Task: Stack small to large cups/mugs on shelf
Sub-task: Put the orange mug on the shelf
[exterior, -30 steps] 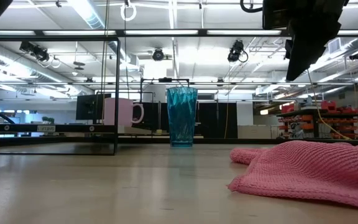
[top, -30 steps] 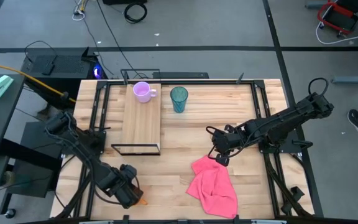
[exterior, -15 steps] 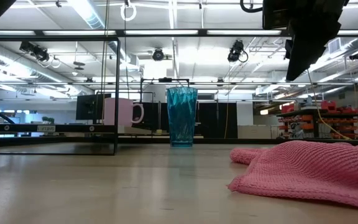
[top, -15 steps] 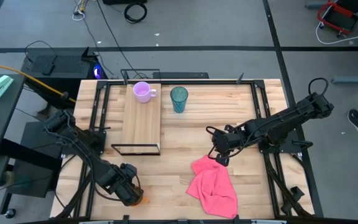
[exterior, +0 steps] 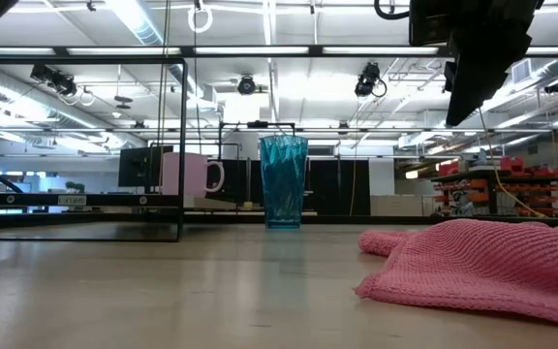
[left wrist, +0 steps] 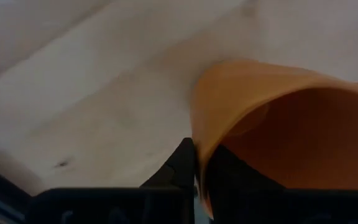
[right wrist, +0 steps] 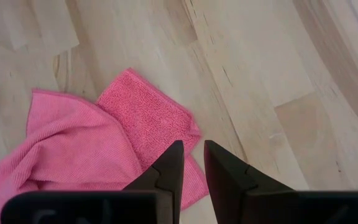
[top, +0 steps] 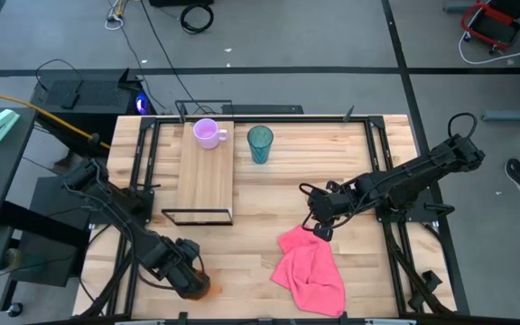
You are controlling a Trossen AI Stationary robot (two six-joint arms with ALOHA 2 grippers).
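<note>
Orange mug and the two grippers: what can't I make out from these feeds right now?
- Orange mug: high view, nearly all under the left gripper; left wrist view, cut off by the picture's edges, no handle in sight; low view, absent.
- Left gripper's grip: left wrist view shows a finger on each side of the mug wall; whether the mug is lifted is unclear.
- Right gripper, above the pink cloth: low view's top edge cuts it off.
</note>
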